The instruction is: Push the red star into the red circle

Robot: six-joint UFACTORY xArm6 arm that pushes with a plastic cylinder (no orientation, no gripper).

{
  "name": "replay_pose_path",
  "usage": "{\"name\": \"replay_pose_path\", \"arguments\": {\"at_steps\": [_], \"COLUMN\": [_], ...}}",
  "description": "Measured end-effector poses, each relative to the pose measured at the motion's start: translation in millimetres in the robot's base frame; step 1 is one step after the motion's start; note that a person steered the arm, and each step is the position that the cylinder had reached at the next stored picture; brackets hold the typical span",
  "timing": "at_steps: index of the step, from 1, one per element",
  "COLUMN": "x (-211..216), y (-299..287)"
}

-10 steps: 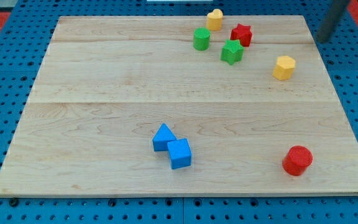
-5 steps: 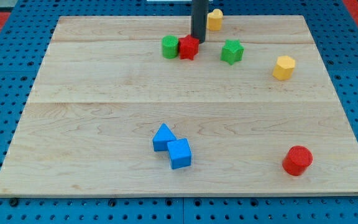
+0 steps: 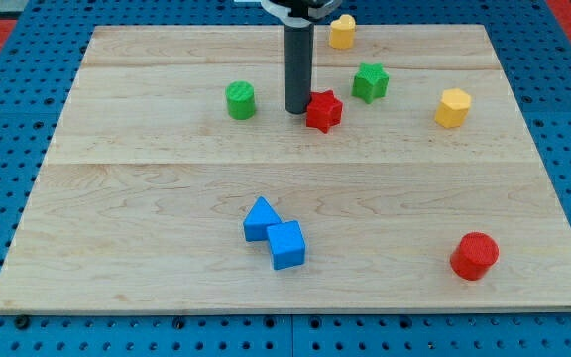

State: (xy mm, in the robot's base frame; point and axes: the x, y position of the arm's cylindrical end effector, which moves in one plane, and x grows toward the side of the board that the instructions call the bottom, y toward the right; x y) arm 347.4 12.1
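The red star lies on the wooden board in the upper middle. My tip stands right at the star's left side, touching or nearly touching it. The red circle, a short cylinder, sits near the board's bottom right corner, far from the star.
A green cylinder lies left of my tip. A green star is up and right of the red star. A yellow block sits at the top edge, a yellow hexagon at the right. A blue triangle and blue cube touch at bottom middle.
The red star moved down and right, away from the green cylinder. My tip moved down to the star's left side. The green cylinder shifted left and down.
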Motion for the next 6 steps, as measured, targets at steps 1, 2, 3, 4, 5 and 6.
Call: {"name": "replay_pose_path", "arguments": {"at_steps": [1, 2, 3, 4, 5, 6], "x": [-8.8, 23.0, 80.5, 39.7, 69.4, 105.2], "y": [31.7, 83.9, 95.9, 56.8, 36.6, 68.1]}}
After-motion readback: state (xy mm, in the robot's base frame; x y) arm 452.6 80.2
